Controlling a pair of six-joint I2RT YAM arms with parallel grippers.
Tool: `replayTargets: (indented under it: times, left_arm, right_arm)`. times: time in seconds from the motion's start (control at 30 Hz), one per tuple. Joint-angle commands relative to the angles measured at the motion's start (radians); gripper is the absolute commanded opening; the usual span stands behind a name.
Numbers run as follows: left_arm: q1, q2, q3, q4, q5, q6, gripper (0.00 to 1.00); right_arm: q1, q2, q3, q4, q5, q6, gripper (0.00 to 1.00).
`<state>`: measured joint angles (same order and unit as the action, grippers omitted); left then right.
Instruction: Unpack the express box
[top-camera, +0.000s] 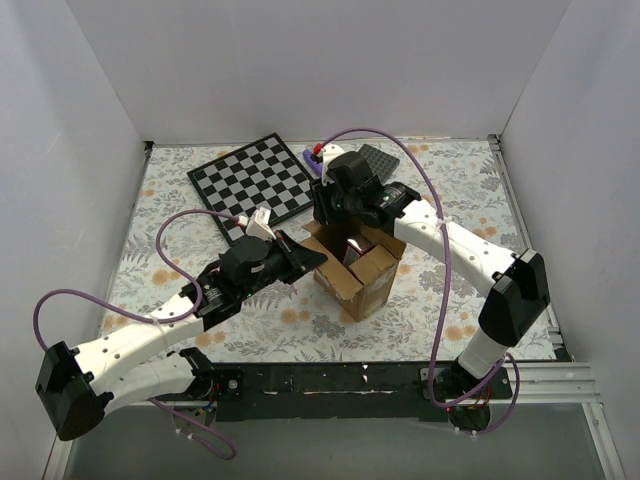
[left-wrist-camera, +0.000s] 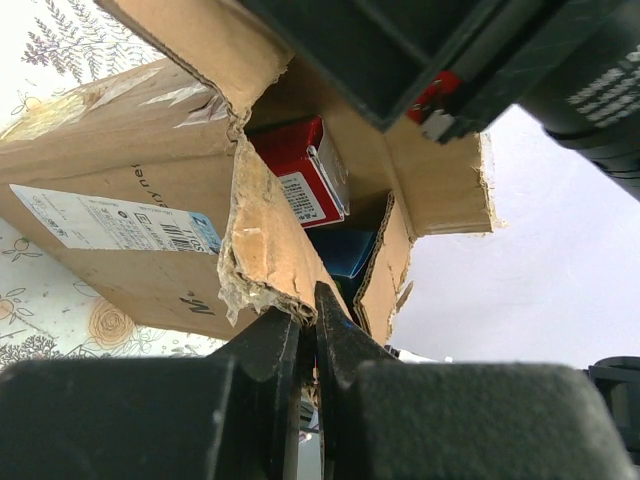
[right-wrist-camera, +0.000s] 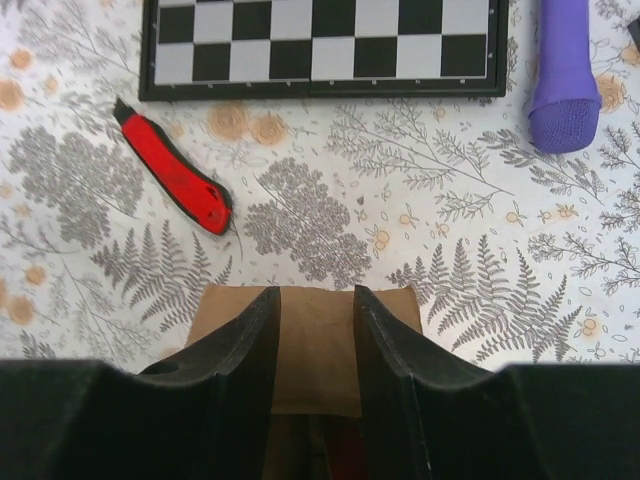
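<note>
The left arm (top-camera: 150, 345) is being stretched toward 1 o'clock, the left gripper (left-wrist-camera: 308, 310) pinched shut on the 9 o'clock flap (left-wrist-camera: 260, 230) of the box (top-camera: 365, 285), at the centre of the table (top-camera: 450, 190). The right gripper (right-wrist-camera: 315, 298) is being held above it, jaws apart, gripping nothing. A red pack (left-wrist-camera: 300, 170) and a blue item (left-wrist-camera: 345, 250) are being contained inside.

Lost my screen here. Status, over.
Left jaws shut on box flap. Right jaws open over box. Box open, red packet inside. Nothing blocking.

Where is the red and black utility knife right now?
In the right wrist view, the red and black utility knife lies on the floral tablecloth, left of centre, between the black-and-white chessboard and the brown cardboard express box.
</note>
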<state>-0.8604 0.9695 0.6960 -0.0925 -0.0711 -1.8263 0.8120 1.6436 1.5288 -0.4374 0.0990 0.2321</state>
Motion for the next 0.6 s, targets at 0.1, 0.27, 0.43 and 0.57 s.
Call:
replayTargets:
  times: [0.1, 0.27, 0.43, 0.57]
  left_arm:
    - [-0.005, 0.057, -0.050, -0.210, -0.035, 0.041, 0.00]
    - [-0.005, 0.058, -0.098, -0.159, -0.036, -0.016, 0.00]
    - [-0.005, 0.055, -0.170, -0.034, -0.052, -0.047, 0.00]
    - [-0.005, 0.061, -0.184, 0.025, -0.055, -0.051, 0.00]
  right_arm:
    - [0.001, 0.002, -0.002, -0.167, -0.054, -0.079, 0.41]
    - [0.001, -0.050, 0.014, -0.152, 0.020, -0.074, 0.50]
    - [-0.051, -0.085, 0.193, -0.172, 0.028, -0.030, 0.59]
    - [-0.053, -0.079, 0.323, -0.260, 0.034, -0.042, 0.65]
